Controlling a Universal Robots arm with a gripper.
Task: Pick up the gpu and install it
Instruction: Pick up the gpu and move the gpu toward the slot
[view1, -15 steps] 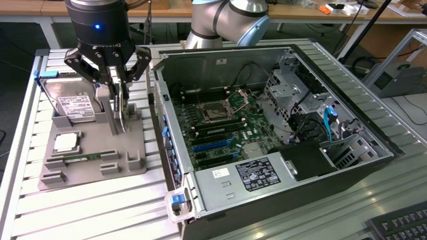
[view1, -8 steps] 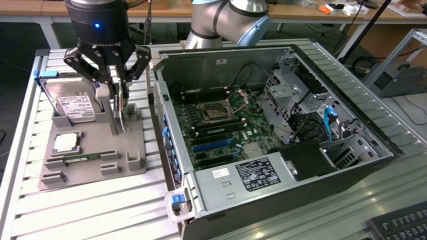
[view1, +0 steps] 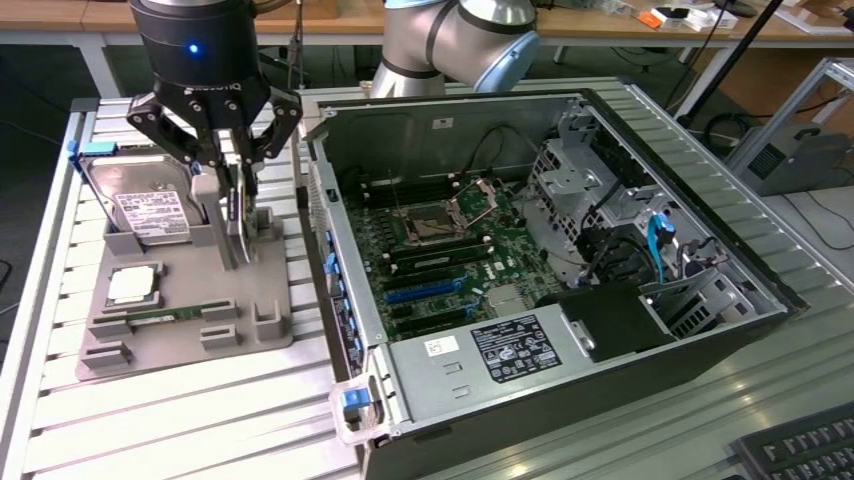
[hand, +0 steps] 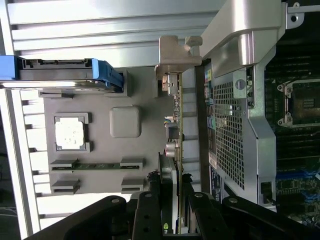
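While the gripper (view1: 230, 172) clamps the gpu (view1: 236, 235), the open case lies to its right

At the exterior view's left, a hard drive (view1: 147, 212) leans in the grey parts tray (view1: 200, 305). Just to its right the gripper hangs straight down over the tray. Its jaws are drawn partway in and pinch the gpu by its upper end, one finger on each face. The card hangs edge-on, its long axis running downward from the gripper toward the tray. Whether its lower end touches the tray I cannot tell. In the wrist view the gpu (hand: 176, 125) runs as a thin line out from between the fingers (hand: 150, 215).

Further right in the exterior view sits the computer case (view1: 587, 95), side panel off, with the motherboard (view1: 441, 250) face up inside. By my judgement, the board that takes the card lies sideways to the right of the gripper. The card stands upright, while that board lies flat.
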